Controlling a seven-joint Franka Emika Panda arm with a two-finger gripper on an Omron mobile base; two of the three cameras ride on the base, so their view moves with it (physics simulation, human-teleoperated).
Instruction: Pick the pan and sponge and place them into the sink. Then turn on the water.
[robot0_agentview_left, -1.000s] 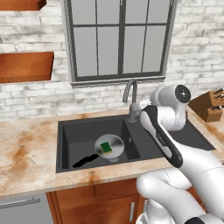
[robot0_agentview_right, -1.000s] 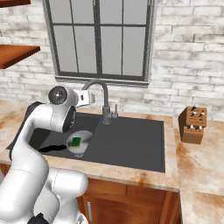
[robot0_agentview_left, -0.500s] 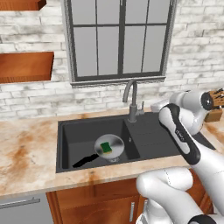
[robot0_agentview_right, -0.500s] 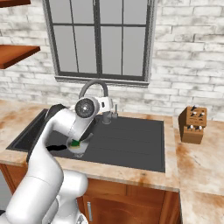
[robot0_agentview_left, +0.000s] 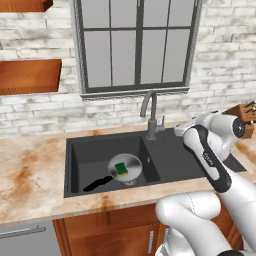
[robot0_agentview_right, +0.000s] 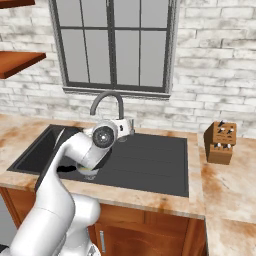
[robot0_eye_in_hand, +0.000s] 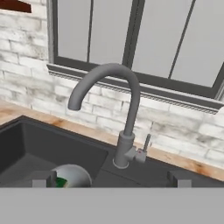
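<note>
The grey pan (robot0_agentview_left: 131, 164) lies in the basin of the black sink (robot0_agentview_left: 80, 155), its black handle pointing to the front left. On the pan rests the green sponge (robot0_agentview_left: 121, 169). My gripper (robot0_agentview_left: 181, 131) hovers over the draining board (robot0_agentview_right: 150, 160), just right of the faucet (robot0_agentview_left: 150, 114), open and holding nothing. In the hand view its dark fingertips (robot0_eye_in_hand: 41, 179) stand wide apart, facing the faucet (robot0_eye_in_hand: 118, 109) and its small side lever (robot0_eye_in_hand: 146, 143). The pan (robot0_eye_in_hand: 72, 174) and a bit of the sponge (robot0_eye_in_hand: 61, 181) show low left there. My arm hides most of the pan (robot0_agentview_right: 87, 171) in the right base view.
A wooden knife block (robot0_agentview_right: 220, 142) stands on the counter right of the sink. A window and a white brick wall rise behind the faucet. Wooden shelves (robot0_agentview_left: 30, 75) hang at the upper left. Marbled counter (robot0_agentview_left: 30, 175) runs left of the basin.
My arm has swung right, from above the basin to over the draining board beside the faucet. The jaws have stayed open. Pan and sponge have not moved.
</note>
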